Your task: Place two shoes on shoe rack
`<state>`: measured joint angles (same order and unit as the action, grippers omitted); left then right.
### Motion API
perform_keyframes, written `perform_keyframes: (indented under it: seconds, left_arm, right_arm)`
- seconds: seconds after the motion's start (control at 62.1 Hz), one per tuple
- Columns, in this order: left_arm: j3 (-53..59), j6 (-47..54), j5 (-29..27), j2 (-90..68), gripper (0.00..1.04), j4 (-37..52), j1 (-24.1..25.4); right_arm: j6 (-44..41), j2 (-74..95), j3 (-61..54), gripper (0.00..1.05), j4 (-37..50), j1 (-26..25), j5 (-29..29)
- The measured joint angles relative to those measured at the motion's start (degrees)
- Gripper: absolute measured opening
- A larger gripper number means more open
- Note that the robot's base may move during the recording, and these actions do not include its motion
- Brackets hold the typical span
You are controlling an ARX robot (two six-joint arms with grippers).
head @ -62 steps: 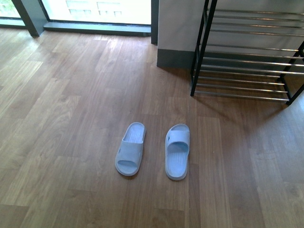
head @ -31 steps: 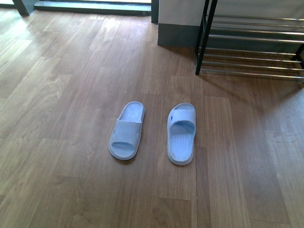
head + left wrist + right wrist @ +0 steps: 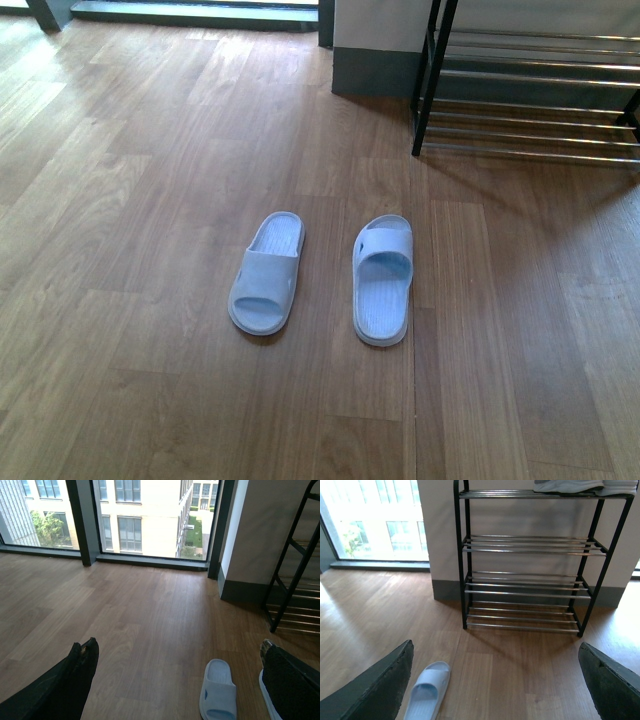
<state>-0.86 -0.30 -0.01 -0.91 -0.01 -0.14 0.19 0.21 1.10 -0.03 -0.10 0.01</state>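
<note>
Wide open, empty: left end effector [image 3: 176, 645], right end effector [image 3: 496, 645]. Descend onto straps of slides [image 3: 382, 280], pinch squarely, then lift toward shoe rack [image 3: 530, 100].

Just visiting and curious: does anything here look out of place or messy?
Only mildly. A pale blue slipper and its mate lie on the wooden floor short of the rack, not on it. The first is turned slightly askew. Nothing looks spilled or damaged.
</note>
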Motion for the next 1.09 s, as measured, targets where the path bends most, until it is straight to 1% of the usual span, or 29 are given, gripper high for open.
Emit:
perform_keyframes:
  seconds: [0.821,0.853,0.885,0.901,0.933,0.966,0.982,1.014,1.03,1.062,1.094]
  left_arm:
    - [0.0,0.0,0.0,0.0,0.95,0.0,0.0]
    - [0.0,0.0,0.0,0.0,0.95,0.0,0.0]
    - [0.0,0.0,0.0,0.0,0.95,0.0,0.0]
    - [0.0,0.0,0.0,0.0,0.95,0.0,0.0]
    - [0.0,0.0,0.0,0.0,0.95,0.0,0.0]
    - [0.0,0.0,0.0,0.0,0.95,0.0,0.0]
    - [0.0,0.0,0.0,0.0,0.95,0.0,0.0]
    - [0.0,0.0,0.0,0.0,0.95,0.0,0.0]
    - [0.0,0.0,0.0,0.0,0.95,0.0,0.0]
    - [0.0,0.0,0.0,0.0,0.95,0.0,0.0]
    - [0.0,0.0,0.0,0.0,0.95,0.0,0.0]
  right_arm:
    - [0.0,0.0,0.0,0.96,0.0,0.0,0.0]
    - [0.5,0.6,0.2,0.96,-0.6,-0.4,-2.3]
    - [1.5,2.7,0.6,0.96,-1.7,-0.2,-7.1]
    - [1.6,3.5,0.6,0.96,-1.5,0.2,-7.8]
    - [2.0,8.2,0.9,0.96,0.1,3.1,-8.2]
    - [2.7,16.1,1.2,0.96,4.4,7.9,-6.6]
    - [3.0,21.4,1.6,0.96,7.7,10.9,-5.3]
    - [3.0,29.2,2.4,0.96,12.8,14.5,-4.0]
    - [3.0,35.3,3.3,0.96,16.8,16.9,-3.0]
    - [3.0,45.8,5.0,0.96,23.5,20.3,-2.8]
    - [3.0,54.4,6.8,0.96,28.7,22.3,-2.8]
